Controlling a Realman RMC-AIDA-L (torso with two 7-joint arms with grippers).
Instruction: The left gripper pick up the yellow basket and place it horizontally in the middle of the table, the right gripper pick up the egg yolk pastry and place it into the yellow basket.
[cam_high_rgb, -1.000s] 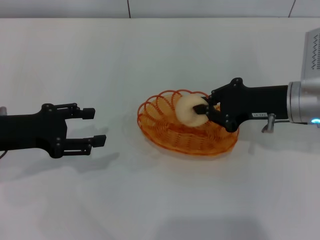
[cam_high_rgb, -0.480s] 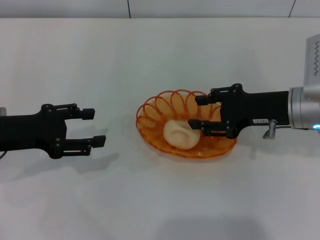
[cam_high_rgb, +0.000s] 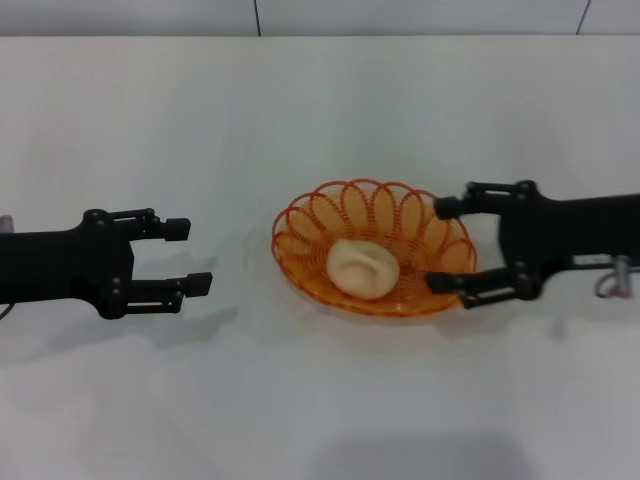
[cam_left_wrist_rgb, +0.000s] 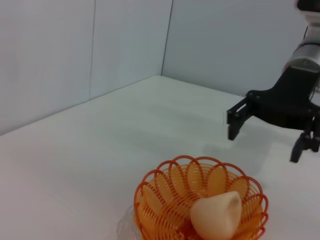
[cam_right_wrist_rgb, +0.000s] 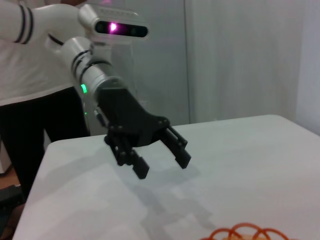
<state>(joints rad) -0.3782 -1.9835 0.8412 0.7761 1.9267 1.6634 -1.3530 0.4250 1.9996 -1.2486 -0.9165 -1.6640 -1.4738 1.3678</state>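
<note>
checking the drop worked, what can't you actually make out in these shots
- Underside of the egg yolk pastry: hidden in every view by its own body and the yellow basket wires, so how it sits is unclear.
- Near part of the basket: cut off by the left wrist view's edge.
- Right wrist view: only a few rim loops show; the pastry is out of frame.
- Right gripper, open: its arm runs off the head view's edge.
- Left gripper, open and apart.

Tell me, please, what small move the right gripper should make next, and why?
Probably a retreat toward the robot's right, away from the yellow basket. The egg yolk pastry already lies inside the basket, and the right gripper is open, holding nothing, its fingertips at the basket's rim. The left gripper hangs open and apart above the table, so nothing seems left to place.
</note>
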